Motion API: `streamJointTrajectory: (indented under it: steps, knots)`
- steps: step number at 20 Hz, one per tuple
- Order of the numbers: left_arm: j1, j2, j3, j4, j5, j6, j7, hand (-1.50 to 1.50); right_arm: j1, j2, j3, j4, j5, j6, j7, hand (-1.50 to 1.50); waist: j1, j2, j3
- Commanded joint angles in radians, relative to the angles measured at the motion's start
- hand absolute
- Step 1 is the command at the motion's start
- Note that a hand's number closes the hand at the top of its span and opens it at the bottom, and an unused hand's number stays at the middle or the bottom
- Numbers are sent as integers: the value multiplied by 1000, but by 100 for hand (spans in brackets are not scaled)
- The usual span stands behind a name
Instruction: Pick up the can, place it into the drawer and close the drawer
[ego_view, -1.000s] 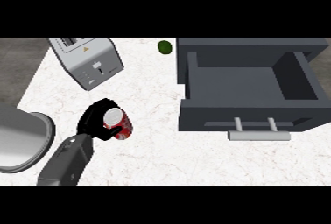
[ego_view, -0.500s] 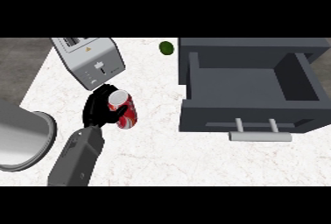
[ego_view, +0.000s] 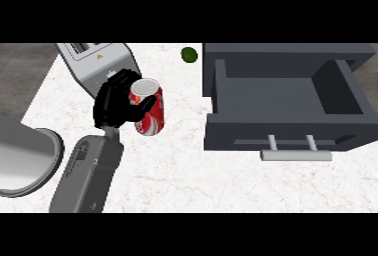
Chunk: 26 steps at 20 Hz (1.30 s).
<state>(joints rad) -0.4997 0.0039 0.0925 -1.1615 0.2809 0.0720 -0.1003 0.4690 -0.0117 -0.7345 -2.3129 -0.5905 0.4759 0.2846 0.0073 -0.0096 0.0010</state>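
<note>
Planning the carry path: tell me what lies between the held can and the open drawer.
In the head view, only bare white counter separates the can from the drawer.

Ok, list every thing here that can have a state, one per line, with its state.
Can: held in the left hand, tilted.
Left hand: curled round the can.
Drawer: pulled open, nothing inside.
Toaster: lying behind the hand, partly hidden.
Right hand: out of view.
</note>
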Motion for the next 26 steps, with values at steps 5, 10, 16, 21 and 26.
streamJointTrajectory:
  steps: [5, 10, 16, 21, 26]
  knots:
    - [13, -4, -144, -227, -16, 184, 146, 150, -42, -54, -28, 29, -33, -5, 10, -150, -12, 8, -1]
    - [-171, -4, -145, -192, -49, 282, 248, 150, -20, 10, 69, 28, 71, -23, -46, -150, -18, 9, -1]
    - [-341, -4, -142, -53, -53, 319, 271, 150, -46, -1, 20, 60, 42, 10, -36, -150, -23, 11, -1]
    - [-426, -4, -192, -24, -5, 401, 294, 150, -52, -35, 0, 81, 19, 18, -27, -150, -23, 10, -1]
    - [-532, -4, -194, 112, 29, 426, 251, 150, 12, 11, 79, 22, 31, 0, -69, -150, -38, 12, 0]
